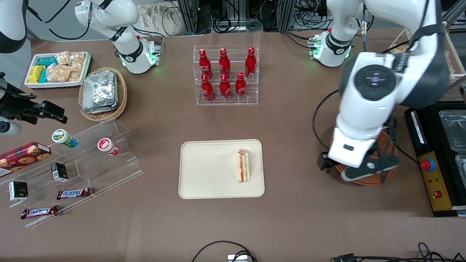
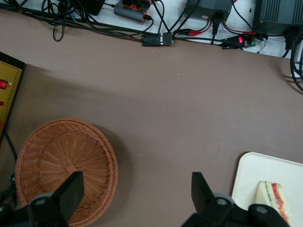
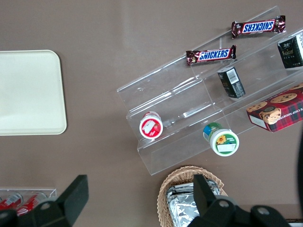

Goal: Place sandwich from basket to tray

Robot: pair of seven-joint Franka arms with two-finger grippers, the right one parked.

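Note:
The sandwich [image 1: 243, 165] lies on the cream tray [image 1: 207, 171], near the tray's edge toward the working arm; its orange-red and green stripe faces up. The left wrist view catches it too, the sandwich [image 2: 274, 201] resting partway along one side of the tray [image 2: 255, 172]. The reddish-brown basket [image 1: 386, 145] sits beside the tray toward the working arm's end, mostly covered by the arm. Seen from the wrist, the basket [image 2: 61, 163] holds nothing. My gripper [image 1: 350, 170] hovers above the basket's rim on the tray side. It is open and empty [image 2: 136, 182], one finger over the rim, the other over bare table.
A black control box with a red button [image 1: 429, 164] stands close to the basket. A clear rack of red bottles [image 1: 225, 74] is farther from the camera than the tray. Toward the parked arm's end are an acrylic shelf [image 1: 83, 160] and a tan basket of foil packs [image 1: 103, 92].

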